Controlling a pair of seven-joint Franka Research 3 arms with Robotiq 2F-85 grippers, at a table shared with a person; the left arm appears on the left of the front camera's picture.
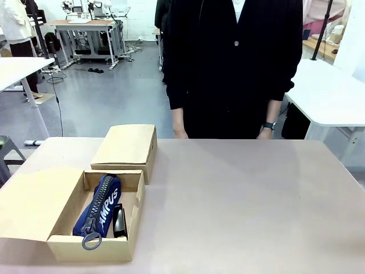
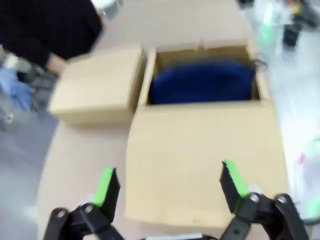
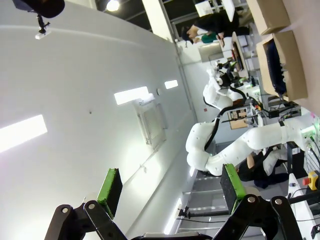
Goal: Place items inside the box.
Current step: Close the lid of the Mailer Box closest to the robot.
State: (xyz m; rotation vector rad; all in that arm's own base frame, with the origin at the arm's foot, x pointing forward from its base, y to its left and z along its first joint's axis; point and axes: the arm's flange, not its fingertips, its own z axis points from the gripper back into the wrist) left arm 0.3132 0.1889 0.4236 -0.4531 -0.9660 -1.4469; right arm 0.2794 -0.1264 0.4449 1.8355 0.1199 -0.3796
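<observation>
Both sets of jaws stand wide apart and hold nothing: the left gripper (image 2: 167, 187), seen from its own wrist camera, hangs above the spread flap lid of the cardboard box (image 2: 200, 160), while the right gripper (image 3: 170, 190) is turned away from the table toward a white wall (image 3: 75, 90), with the left arm (image 3: 235, 150) showing white beyond it. Nearest the robot, at the left of the table (image 1: 245, 205), the box sits open, its wide lid lying flat to the side, and inside it rests the navy blue zip pouch (image 1: 101, 208), lengthwise, its zip ring hanging over the near wall. A small black object (image 1: 119, 221) lies in the box just beside the pouch, on its right; what it is cannot be told. Just behind the open box, touching or nearly touching its far wall, stands a smaller cardboard box (image 1: 126, 149), closed. At the far edge of the table stands a person in dark clothing (image 1: 234, 63), arms down, one hand (image 1: 264, 134) at the table's rim with a watch on that wrist.
</observation>
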